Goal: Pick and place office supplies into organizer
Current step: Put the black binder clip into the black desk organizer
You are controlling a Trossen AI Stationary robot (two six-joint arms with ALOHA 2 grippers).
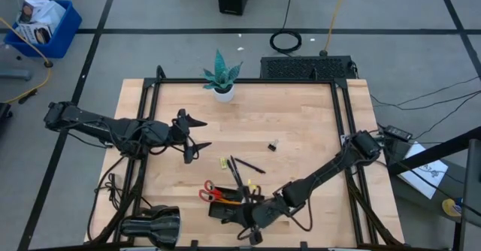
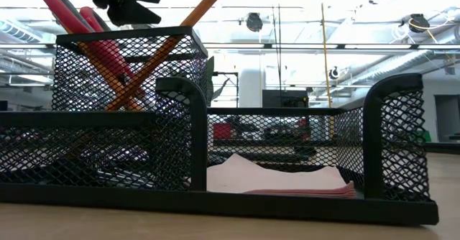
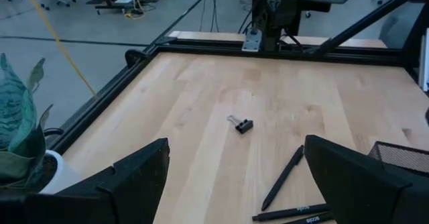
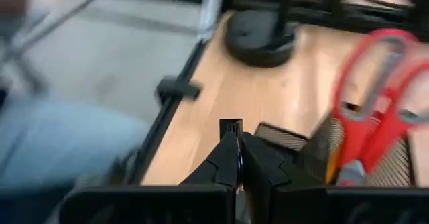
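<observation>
It looks like a robotics lab: a wooden table [image 1: 301, 123] in a black metal frame [image 1: 240, 81], grey taped floor [image 1: 150, 25], loose cables [image 1: 285, 40].

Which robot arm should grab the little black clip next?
Probably the left. Its pincer is open with nothing in it, facing the clip across bare table. The right pincer is shut and busy down at the organizer.

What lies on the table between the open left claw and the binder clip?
Nothing: in the left wrist view, bare wood runs from the left claw to the binder clip.
</observation>
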